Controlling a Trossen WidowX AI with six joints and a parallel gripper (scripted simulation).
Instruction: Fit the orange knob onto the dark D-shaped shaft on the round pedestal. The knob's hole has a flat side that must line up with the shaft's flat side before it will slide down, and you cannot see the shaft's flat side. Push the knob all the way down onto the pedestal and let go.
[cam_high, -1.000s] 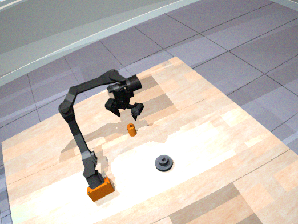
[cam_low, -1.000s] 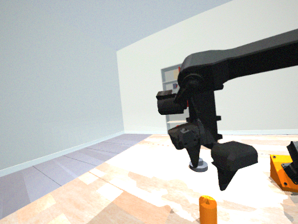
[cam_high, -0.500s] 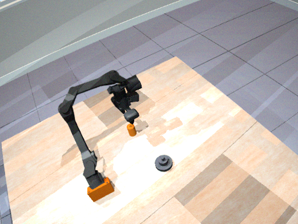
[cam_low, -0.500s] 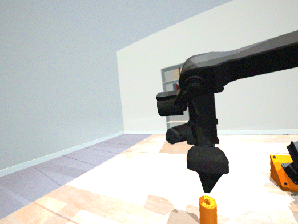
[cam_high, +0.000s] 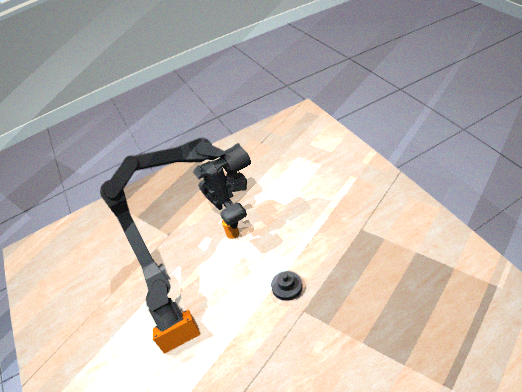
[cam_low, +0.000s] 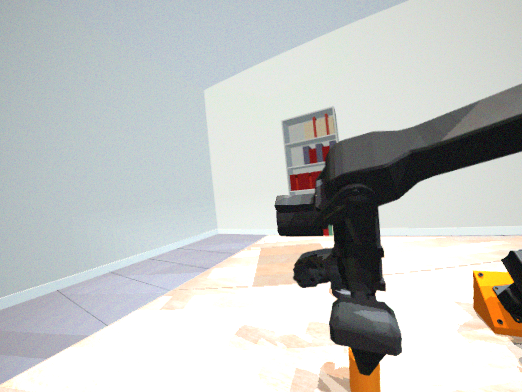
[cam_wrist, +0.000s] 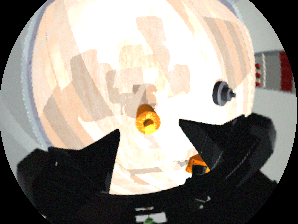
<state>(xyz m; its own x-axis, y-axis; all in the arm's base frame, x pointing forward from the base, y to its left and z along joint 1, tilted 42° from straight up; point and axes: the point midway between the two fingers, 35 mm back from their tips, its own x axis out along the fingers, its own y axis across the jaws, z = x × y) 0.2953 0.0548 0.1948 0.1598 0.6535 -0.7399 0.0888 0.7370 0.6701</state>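
The orange knob (cam_high: 230, 231) (cam_low: 365, 384) (cam_wrist: 154, 125) stands upright on the table, its holed top face showing in the wrist view. My gripper (cam_high: 229, 220) (cam_wrist: 150, 126) is open and empty, pointing down just above the knob. In the wrist view the knob appears between the two spread fingertips, with no visible contact. In the exterior view the near finger covers part of the knob's upper end. The dark round pedestal (cam_high: 280, 292) (cam_wrist: 218, 94) stands apart from the knob, its shaft (cam_high: 286, 277) (cam_wrist: 232, 94) upright. The arm hides it in the exterior view. The shaft's flat side cannot be made out.
The arm's orange base (cam_high: 177, 334) (cam_low: 487, 300) (cam_wrist: 197, 163) stands on the wooden table (cam_high: 425, 215), and the arm arches from it to the knob. A bookshelf (cam_low: 302, 142) stands by the far wall.
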